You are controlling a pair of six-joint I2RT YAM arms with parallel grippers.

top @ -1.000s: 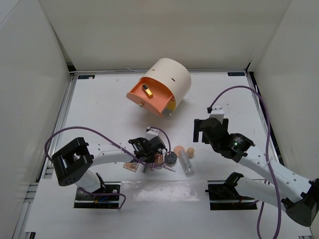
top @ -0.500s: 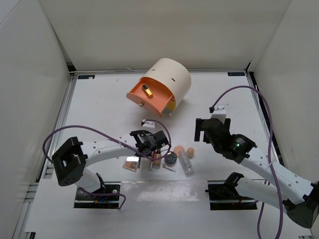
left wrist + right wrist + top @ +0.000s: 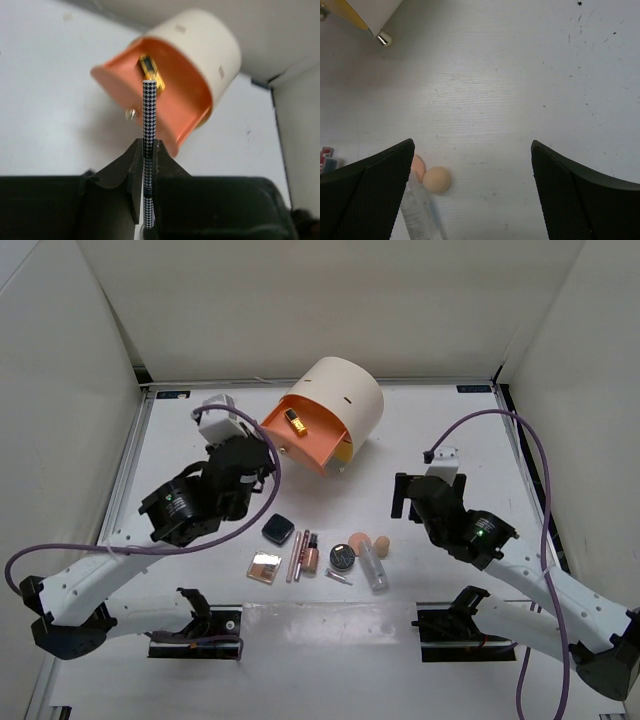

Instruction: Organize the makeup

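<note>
A slim houndstooth pencil (image 3: 148,115) is clamped between the closed jaws of the left gripper (image 3: 145,162) at the centre of the left wrist view, pointed at the open orange drawer (image 3: 187,102) just above. Carrying it over that drawer and releasing it is judged the next need. The right gripper (image 3: 472,145) is spread wide, with nothing held.

A drawer box (image 3: 345,398) stands at the back middle of the table (image 3: 460,440), its drawer (image 3: 300,438) pulled out to the front left with a small case (image 3: 294,420) in it. Just left of the drawer, the left gripper (image 3: 145,150) pinches a slim pencil (image 3: 149,115) that points at it. Near the front lie, left to right, the mirrored palette (image 3: 264,567), slim tubes (image 3: 303,555), round compact (image 3: 343,557) and clear tube (image 3: 374,568). The square compact (image 3: 278,529) lies behind the palette and two sponges (image 3: 370,543) behind the clear tube. Possibly another pencil (image 3: 338,578) lies before the round compact. The right gripper (image 3: 425,492) hangs right of the row, apart.
</note>
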